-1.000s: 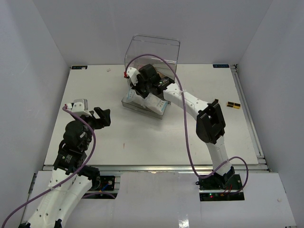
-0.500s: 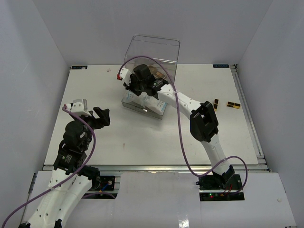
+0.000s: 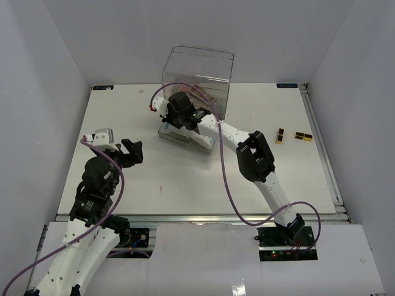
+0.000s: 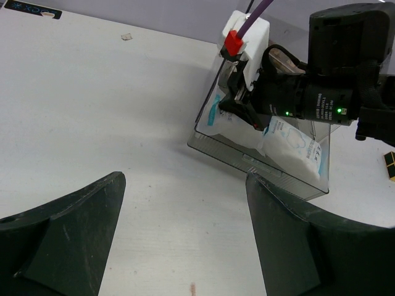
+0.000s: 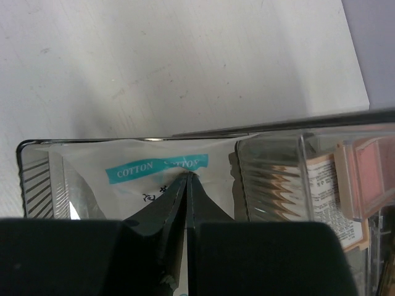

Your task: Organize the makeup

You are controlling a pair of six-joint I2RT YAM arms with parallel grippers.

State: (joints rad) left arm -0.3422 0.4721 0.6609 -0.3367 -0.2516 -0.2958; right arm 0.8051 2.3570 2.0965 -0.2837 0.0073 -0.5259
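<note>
your right gripper (image 5: 187, 177) is pinched tight on the cotton packet (image 5: 154, 166), which lies in the open drawer (image 4: 259, 163), probably to seat it flat. left gripper (image 4: 185, 191) hangs spread wide, idle, while two palettes (image 3: 279, 136) wait on the table (image 3: 185, 179).

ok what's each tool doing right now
Left tool: open, empty.
Right tool: shut, tips at the cotton packet; a grip can't be told.

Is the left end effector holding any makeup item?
No, the left end effector is open, with only table showing between its fingers.
</note>
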